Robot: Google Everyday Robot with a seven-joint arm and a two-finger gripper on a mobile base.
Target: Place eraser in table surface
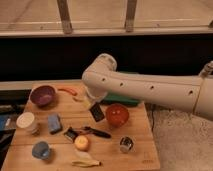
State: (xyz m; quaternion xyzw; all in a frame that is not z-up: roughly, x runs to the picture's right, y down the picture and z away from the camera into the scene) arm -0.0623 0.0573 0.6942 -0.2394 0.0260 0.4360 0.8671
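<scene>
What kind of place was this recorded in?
Probably a lab or office test setup: a wooden table strewn with kitchen props like the orange bowl, beside a window. The end effector holds the eraser above the table.

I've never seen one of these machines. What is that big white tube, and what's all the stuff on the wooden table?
The white tube is a robot's arm, reaching in from the right. There is one picture, taken looking down at the table from in front. The arm's hand is over the middle of the table, with a flat black eraser at its tip, tilted, apparently held above the wood. On the table lie an orange bowl, a purple bowl, a blue sponge, a white cup, a black-handled utensil, a banana and a small metal cup. A green tray sits behind, partly hidden.
</scene>
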